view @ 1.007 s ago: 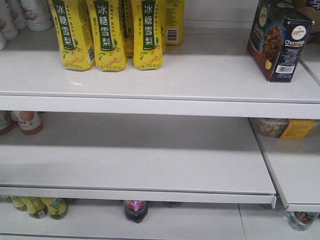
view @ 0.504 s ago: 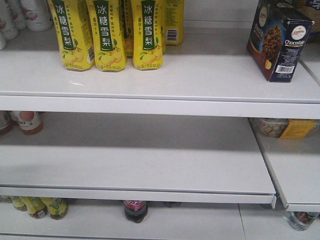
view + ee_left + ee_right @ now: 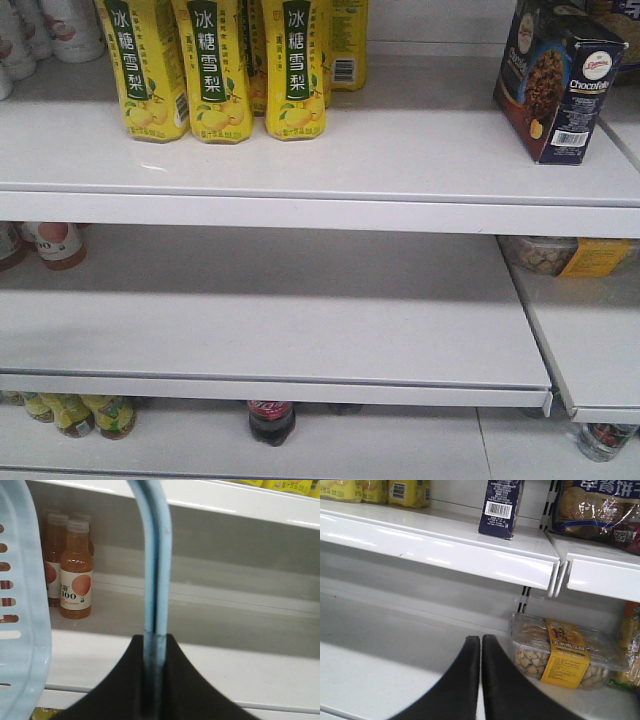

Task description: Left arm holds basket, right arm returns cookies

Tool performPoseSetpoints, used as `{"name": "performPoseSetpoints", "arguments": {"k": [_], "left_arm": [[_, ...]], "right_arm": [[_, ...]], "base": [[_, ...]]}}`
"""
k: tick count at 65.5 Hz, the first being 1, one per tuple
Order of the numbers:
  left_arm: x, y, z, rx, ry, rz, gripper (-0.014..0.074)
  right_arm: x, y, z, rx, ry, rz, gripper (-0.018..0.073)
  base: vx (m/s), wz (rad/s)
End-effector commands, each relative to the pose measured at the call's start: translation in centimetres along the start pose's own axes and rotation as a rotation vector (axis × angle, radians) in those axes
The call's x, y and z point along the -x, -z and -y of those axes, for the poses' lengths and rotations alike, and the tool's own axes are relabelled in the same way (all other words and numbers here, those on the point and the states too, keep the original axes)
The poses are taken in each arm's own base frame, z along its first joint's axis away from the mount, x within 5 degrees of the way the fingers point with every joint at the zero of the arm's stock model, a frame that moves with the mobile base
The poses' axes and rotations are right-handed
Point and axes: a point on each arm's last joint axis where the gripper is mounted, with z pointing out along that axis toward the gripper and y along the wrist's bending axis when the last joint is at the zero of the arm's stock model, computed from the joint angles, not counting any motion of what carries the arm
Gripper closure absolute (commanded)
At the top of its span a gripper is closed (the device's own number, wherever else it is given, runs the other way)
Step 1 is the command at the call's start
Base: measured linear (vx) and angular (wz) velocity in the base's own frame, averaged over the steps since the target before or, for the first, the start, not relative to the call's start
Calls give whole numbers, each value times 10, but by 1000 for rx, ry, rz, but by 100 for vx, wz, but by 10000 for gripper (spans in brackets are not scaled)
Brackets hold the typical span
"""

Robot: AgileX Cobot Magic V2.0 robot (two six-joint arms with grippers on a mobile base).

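Item 1, cookies (image 3: 560,82): your navy and brown "Chocofello" carton stands upright on the top shelf (image 3: 400,150), at its right end and close to the front edge, turned slightly so a barcode panel faces you. The right wrist view shows the same carton (image 3: 501,506) from below, barcode side out, near the gap where this shelf meets the next unit.

Item 2, yellow bottles (image 3: 215,70): a row standing left of centre on that same shelf, well apart from the carton.

Item 3, right gripper (image 3: 480,680): your right fingers are pressed together with only a thin slit between them, holding nothing, low in front of the middle shelf (image 3: 365,680). A clear tub of snacks with a yellow band (image 3: 562,652) sits just to their right, farther back.

Item 4, left gripper (image 3: 152,680): your left fingers pinch the basket handle (image 3: 157,565), which rises straight up from between them. The slotted wall of the light blue basket (image 3: 22,620) fills the left edge of that view.

Item 5, orange juice bottles (image 3: 75,575): upright on the shelf behind the basket, to the left.
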Motion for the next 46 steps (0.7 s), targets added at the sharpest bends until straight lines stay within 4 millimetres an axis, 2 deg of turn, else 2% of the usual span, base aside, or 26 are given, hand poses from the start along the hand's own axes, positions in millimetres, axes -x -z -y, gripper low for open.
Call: {"name": "performPoseSetpoints", "arguments": {"k": [1,16,28,46], "left_arm": [[18,4,3,-17,-31,141,603],[18,4,3,-17,-34,141,603],[18,4,3,-12,-108,139,603],[18,4,3,-13,-96,137,603]], "right_arm": [[14,0,0,6,13,82,567],[14,0,0,6,13,82,567],[14,0,0,6,13,82,567],[14,0,0,6,13,82,567]], "base": [[0,0],[0,0],[0,0],[0,0]]}}
